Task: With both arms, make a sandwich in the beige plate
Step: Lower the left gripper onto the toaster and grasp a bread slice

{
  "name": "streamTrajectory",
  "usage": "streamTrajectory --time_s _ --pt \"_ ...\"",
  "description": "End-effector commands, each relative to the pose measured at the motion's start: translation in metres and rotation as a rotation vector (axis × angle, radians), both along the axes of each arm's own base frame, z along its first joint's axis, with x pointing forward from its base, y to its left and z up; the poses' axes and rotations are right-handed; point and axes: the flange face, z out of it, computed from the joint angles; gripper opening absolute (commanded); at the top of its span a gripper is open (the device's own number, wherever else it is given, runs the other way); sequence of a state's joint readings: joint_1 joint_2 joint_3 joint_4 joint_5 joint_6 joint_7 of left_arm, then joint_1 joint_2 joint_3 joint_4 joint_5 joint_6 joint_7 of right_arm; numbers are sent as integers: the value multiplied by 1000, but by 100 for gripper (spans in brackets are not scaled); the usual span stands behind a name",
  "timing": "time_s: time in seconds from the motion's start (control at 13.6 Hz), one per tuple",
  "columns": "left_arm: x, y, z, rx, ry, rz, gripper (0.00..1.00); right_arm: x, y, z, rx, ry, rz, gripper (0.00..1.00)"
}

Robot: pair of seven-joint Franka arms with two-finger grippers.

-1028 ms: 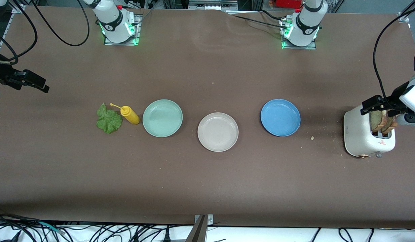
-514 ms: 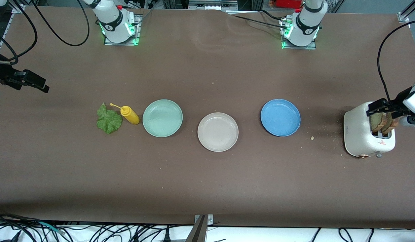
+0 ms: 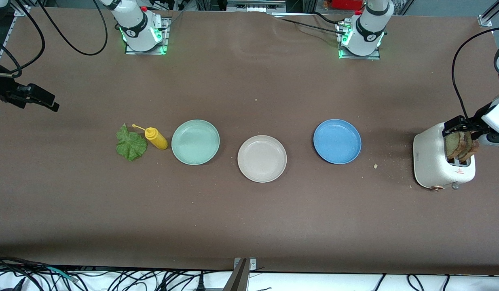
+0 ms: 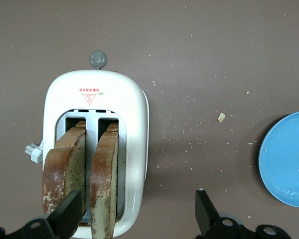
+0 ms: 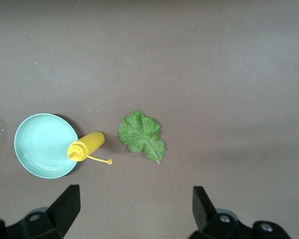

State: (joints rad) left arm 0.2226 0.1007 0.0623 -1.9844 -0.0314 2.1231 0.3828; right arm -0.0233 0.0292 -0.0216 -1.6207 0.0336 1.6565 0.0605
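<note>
Two squarish brown toast slices (image 4: pixel 84 174) with darker crusts stand upright in the white toaster (image 3: pixel 435 161) at the left arm's end of the brown worktop (image 3: pixel 249 218). The ruffled green lettuce leaf (image 3: pixel 130 144) lies flat beside a yellow squeeze bottle (image 3: pixel 155 138). The round pale beige plate (image 3: pixel 262 158) sits bare between the mint-green plate (image 3: pixel 195 142) and the blue plate (image 3: pixel 337 141). The left hand (image 4: pixel 134 219) hangs over the toaster, fingers spread, one fingertip beside a slice. The right hand (image 5: pixel 134 209) waits released, high over the right arm's end.

A matte brown table (image 3: pixel 249 226) fills nearly the whole front view, evenly lit, with a soft shadow band along the edge nearest the camera. Scattered crumbs (image 3: pixel 375 165) mark the surface toward the left arm's end. Black cables (image 3: pixel 112 279) lie tangled on a white floor below that near edge. A metal bracket (image 3: pixel 243 268) sits at its midpoint.
</note>
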Motion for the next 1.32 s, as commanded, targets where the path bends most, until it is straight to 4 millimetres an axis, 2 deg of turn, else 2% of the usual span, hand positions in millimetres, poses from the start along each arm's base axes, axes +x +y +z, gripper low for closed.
streamTrajectory --time_s 0.0,0.22,0.59,1.25 --pt "-8 -1 1 11 -21 -24 100 1 0 6 3 -5 4 100" --pt "-10 -1 -12 15 -30 -29 100 1 -2 5 4 -3 1 100" --pt "-8 11 -23 20 -38 -17 100 1 -1 6 3 -5 3 100" --pt "-4 16 -39 20 -41 -7 100 2 -1 6 4 -5 3 100"
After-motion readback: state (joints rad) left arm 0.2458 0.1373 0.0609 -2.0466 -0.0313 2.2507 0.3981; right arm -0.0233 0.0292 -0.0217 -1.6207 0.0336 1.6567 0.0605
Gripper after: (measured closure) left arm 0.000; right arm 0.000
